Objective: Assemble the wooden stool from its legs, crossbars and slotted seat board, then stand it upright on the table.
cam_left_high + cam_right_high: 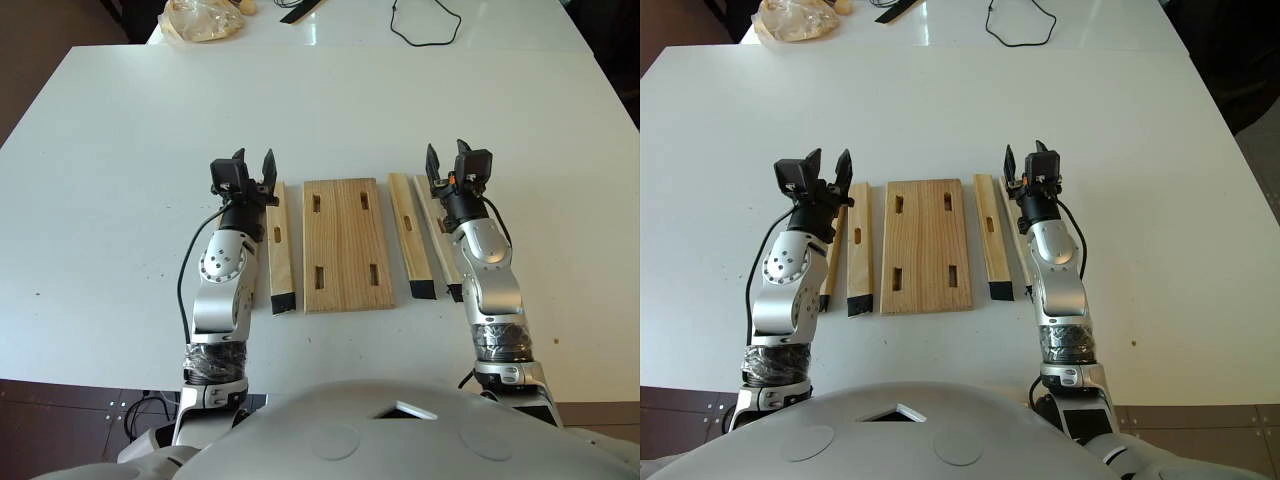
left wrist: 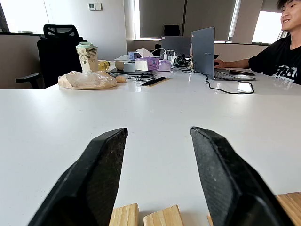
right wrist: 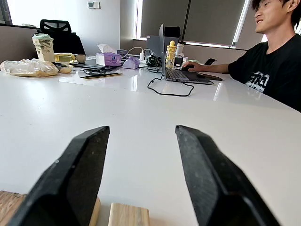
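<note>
White table takes up most of the left eye view, and the slotted seat board lies flat at the centre of the frame with four slots showing. Just left of it lies the left pair of wooden legs, side by side with their dark-tipped ends toward the lower edge. The outer one is partly hidden under the left forearm. Just right of the board lies the right pair of wooden legs, the outer one partly beneath the right forearm. The left gripper sits over the far ends of the left pair with its jaws spread apart. The right gripper sits over the far ends of the right pair, jaws likewise parted. At the top edge of the frame lie a crumpled plastic bag and a black cable. The right eye view gives the same layout. In the left wrist view the two black fingers stand wide, with two pale leg ends between them. Beyond the bare tabletop are the bag, a paper cup and a laptop. In the right wrist view the fingers are wide apart around one leg end, with the cable and laptop far beyond.
</note>
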Controlling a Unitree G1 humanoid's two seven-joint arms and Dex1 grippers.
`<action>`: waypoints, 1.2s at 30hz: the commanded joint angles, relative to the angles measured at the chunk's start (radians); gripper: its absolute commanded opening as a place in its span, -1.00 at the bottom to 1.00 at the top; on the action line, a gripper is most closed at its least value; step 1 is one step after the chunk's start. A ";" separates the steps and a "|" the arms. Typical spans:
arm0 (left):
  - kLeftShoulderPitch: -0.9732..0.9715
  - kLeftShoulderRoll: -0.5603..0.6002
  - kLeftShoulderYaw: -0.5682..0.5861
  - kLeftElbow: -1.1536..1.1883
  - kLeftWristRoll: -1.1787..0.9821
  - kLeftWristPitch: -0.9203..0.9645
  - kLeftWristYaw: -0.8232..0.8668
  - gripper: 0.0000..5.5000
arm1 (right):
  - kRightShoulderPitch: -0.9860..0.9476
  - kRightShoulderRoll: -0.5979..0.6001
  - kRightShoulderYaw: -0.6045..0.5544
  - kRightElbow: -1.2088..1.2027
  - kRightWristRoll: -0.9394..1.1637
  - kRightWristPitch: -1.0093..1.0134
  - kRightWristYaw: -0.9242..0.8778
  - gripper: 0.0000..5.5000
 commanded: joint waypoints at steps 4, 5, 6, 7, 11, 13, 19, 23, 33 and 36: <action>-0.023 0.019 -0.002 0.016 0.013 0.012 -0.016 -0.09 | -0.026 -0.007 0.005 0.028 -0.010 -0.015 0.000 -0.06; -0.027 0.021 0.001 0.020 0.012 0.011 -0.016 -0.09 | -0.030 -0.008 0.004 0.030 -0.010 -0.016 0.001 -0.06; -0.031 0.022 0.003 0.024 0.011 0.011 -0.017 -0.09 | -0.033 -0.009 0.002 0.033 -0.010 -0.017 0.001 -0.06; -0.033 0.024 0.007 0.027 0.010 0.010 -0.017 -0.09 | -0.037 -0.009 0.001 0.036 -0.010 -0.019 0.002 -0.06; -0.035 0.023 0.016 0.031 0.004 0.015 -0.015 -0.09 | -0.044 -0.009 -0.002 0.042 -0.012 -0.023 -0.002 -0.06; -0.040 0.023 0.008 0.030 0.010 0.017 -0.020 -0.09 | -0.045 -0.009 -0.004 0.047 -0.013 -0.026 -0.006 -0.06; -0.060 0.027 -0.029 0.037 0.070 0.025 -0.001 -0.09 | -0.064 -0.005 -0.007 0.071 -0.015 -0.030 -0.011 -0.06; -0.066 0.018 -0.027 0.038 0.089 0.040 0.022 -0.09 | -0.071 -0.006 -0.010 0.076 -0.013 -0.031 -0.012 -0.06; -0.069 0.009 -0.014 0.045 0.064 0.032 0.014 -0.09 | -0.086 -0.011 -0.013 0.088 -0.012 -0.027 -0.007 -0.06; -0.074 0.009 -0.015 0.049 0.065 0.032 0.013 -0.09 | -0.091 -0.009 -0.012 0.094 -0.014 -0.028 -0.010 -0.06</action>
